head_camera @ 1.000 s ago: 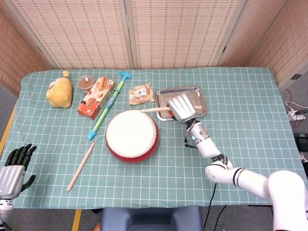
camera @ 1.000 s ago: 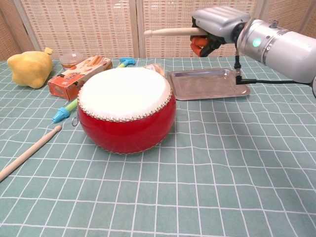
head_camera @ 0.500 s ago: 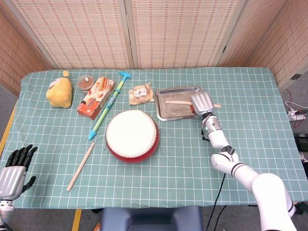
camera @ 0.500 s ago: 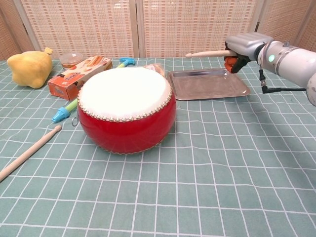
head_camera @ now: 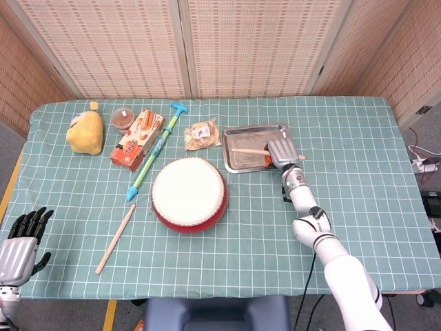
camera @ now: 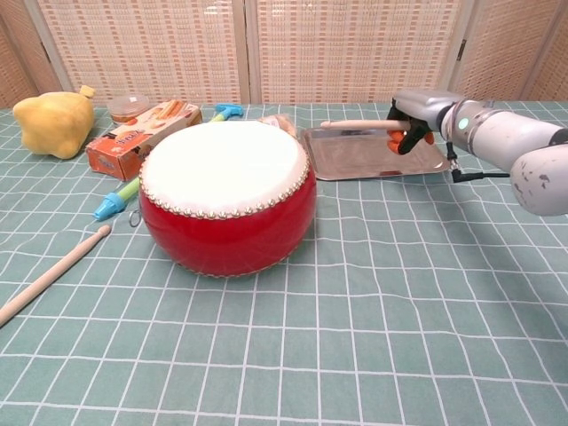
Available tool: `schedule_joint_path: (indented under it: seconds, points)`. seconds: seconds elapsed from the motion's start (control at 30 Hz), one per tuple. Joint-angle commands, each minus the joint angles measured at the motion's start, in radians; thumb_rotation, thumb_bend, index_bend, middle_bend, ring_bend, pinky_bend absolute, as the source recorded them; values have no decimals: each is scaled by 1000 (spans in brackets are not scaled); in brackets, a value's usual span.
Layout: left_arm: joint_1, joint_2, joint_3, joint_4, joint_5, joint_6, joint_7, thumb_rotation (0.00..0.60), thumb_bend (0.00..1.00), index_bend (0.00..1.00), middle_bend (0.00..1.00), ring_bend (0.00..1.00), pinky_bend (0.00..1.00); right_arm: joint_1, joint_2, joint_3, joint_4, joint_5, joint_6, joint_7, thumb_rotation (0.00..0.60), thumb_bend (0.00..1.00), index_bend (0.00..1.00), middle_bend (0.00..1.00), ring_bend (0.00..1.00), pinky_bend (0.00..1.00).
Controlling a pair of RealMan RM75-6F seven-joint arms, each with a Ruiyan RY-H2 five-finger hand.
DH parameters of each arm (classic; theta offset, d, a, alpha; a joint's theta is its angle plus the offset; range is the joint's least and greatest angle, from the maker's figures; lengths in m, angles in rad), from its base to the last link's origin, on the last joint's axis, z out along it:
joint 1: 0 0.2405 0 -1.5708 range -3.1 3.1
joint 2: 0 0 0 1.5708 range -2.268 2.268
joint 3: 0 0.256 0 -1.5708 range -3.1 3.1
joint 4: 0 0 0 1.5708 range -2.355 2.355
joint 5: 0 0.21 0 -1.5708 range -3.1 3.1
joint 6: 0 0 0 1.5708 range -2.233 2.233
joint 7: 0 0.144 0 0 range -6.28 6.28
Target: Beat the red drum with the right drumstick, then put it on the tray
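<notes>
The red drum (head_camera: 189, 194) (camera: 226, 191) with its white skin stands in the middle of the table. My right hand (head_camera: 282, 152) (camera: 415, 112) is low over the right part of the steel tray (head_camera: 238, 132) (camera: 373, 162) and holds the right drumstick (head_camera: 249, 150) (camera: 355, 125) by its end. The stick lies level just over the tray, its tip pointing left. A second drumstick (head_camera: 116, 238) (camera: 49, 275) lies on the cloth left of the drum. Off the table's near left corner, my left hand (head_camera: 17, 241) hangs empty with its fingers apart.
Along the back left are a yellow plush toy (head_camera: 85, 131), a small brown jar (head_camera: 123, 118), a snack box (head_camera: 138, 139), a teal pump toy (head_camera: 154, 160) and a snack packet (head_camera: 201, 134). Wicker screens stand behind the table.
My right hand carried the drumstick from above the drum's far edge rightward and down, to just over the tray. The left hand stayed where it was.
</notes>
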Motion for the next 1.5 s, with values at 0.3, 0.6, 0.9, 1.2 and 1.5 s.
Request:
schedule_joint_path:
  seconds: [0.3,0.6,0.9,1.2,1.5]
  points:
    - [-1,1,-2,-4,-6,-2,7,600,254,0,0,0,4,19,-26,10,71,-16,-86,87,600,389,457,402,292,496]
    - [-2,0,-4,-2,-8,-2,8,600,256,0,0,0,4,19,-23,14,74,-24,-108,109,600,389,335,333,195,369]
    - [1,-1,-3,3,-7,3,2,600,255,0,0,0,4,25,-20,12,82,-34,-128,85,600,359,186,262,123,248]
    - [2,-2,-3,6,-10,1,2,600,255,0,0,0,3,37,-21,26,74,-27,-146,63,600,111,22,154,31,135]
    - [-1,-3,-5,14,-7,1,-8,600,255,0,0,0,4,15,-1,13,34,-52,-84,77,600,111,88,155,36,139]
